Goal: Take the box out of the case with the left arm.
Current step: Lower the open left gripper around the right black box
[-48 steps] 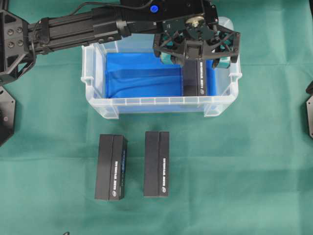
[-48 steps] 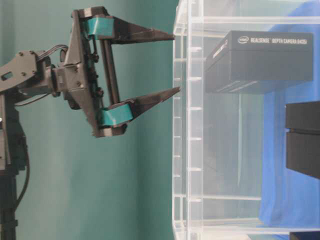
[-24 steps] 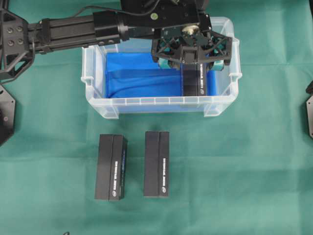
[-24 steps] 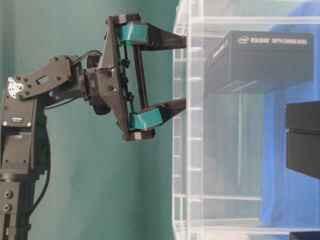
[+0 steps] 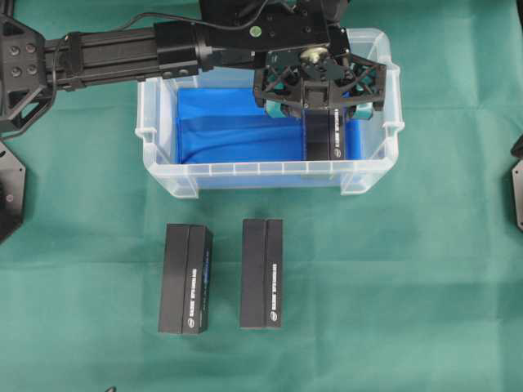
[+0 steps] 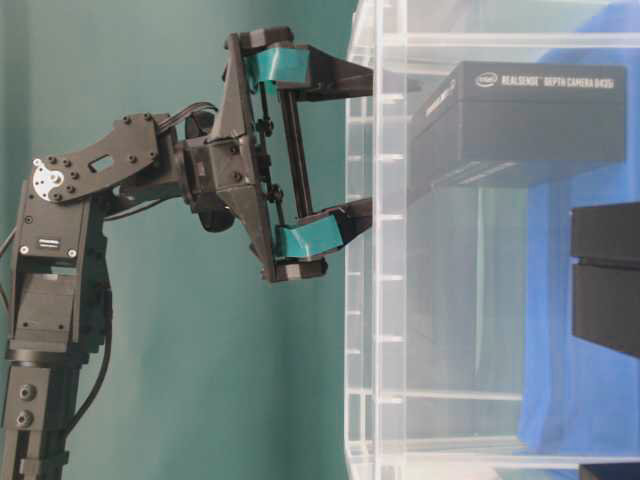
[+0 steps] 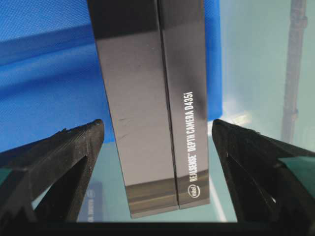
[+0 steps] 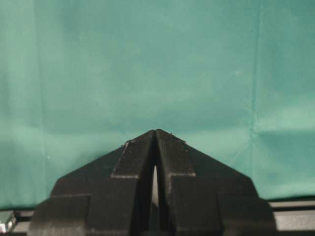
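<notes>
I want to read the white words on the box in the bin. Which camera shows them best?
The left wrist view: the box fills it between the open left tool, its print large. The table-level view also shows readable print through the case. Overhead, the print is tiny. The right wrist view shows only cloth.

your left arm reached in from the left across the far rim of the case. its gripper hung over the right end of the case, fingers spread to either side of the black box lying on the blue sheet. two more black boxes lay side by side on the green cloth, nearer than the case.
</notes>
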`<state>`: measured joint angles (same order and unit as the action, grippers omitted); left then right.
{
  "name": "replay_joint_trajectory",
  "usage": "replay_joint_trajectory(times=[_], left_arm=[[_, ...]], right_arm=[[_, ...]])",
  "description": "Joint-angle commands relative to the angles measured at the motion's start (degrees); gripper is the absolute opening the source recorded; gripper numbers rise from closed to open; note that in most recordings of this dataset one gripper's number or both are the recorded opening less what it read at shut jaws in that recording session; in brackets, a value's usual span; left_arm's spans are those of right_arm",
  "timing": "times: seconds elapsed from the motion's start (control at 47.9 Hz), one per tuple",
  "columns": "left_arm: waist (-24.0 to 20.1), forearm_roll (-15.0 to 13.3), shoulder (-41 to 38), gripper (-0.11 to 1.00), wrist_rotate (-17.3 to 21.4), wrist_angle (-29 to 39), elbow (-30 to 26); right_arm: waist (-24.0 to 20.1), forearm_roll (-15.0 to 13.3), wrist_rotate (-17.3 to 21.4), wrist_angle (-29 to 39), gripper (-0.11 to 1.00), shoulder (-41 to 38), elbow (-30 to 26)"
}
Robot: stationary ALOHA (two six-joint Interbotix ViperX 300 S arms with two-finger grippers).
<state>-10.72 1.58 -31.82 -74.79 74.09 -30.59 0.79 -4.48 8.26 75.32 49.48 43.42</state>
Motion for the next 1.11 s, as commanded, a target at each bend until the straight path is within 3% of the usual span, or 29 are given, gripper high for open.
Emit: replay_joint_trajectory(times=[0.0, 1.086], left_arm=[[-0.1, 0.3, 2.3, 0.95, 0.1, -0.6, -0.4], [0.0, -0.3, 0.1, 0.95, 0.5, -6.3, 3.3]], right_arm=[[0.1, 0.3, 0.3, -0.3, 0.07, -0.2, -1.0], [0.1, 0.4, 0.3, -0.8, 0.07, -0.2, -1.0]])
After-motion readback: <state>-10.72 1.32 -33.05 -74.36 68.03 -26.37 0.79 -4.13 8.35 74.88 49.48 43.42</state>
